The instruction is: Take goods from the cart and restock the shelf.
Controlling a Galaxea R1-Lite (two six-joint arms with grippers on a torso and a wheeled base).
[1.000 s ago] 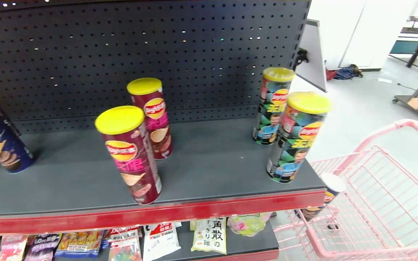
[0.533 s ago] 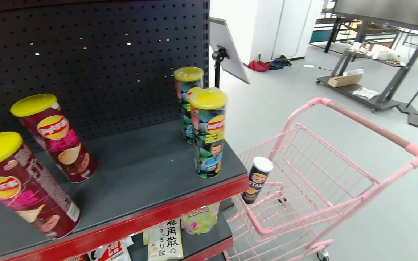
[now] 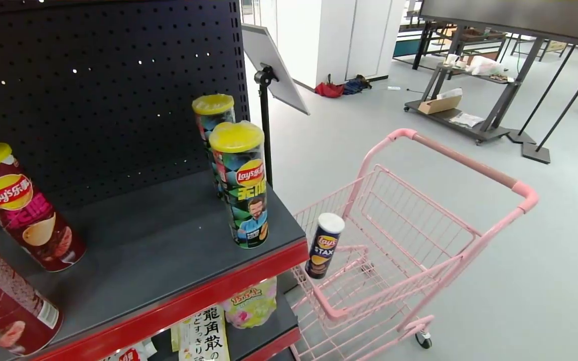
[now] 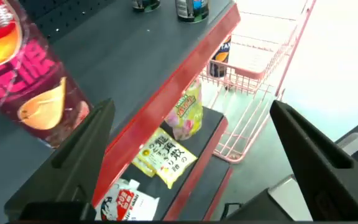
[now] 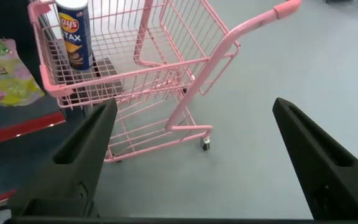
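Can (image 5: 74, 34) upright in cart (image 5: 286, 9), right wrist view

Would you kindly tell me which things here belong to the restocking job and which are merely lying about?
Job: pink cart, blue can in it, shelf, yellow-lidded cans.
Lying about: snack bags below, cardboard box, clothes on floor.

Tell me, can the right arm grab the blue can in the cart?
Probably yes: the blue can stands in the open-topped pink cart, and the open right gripper has nothing blocking its way.
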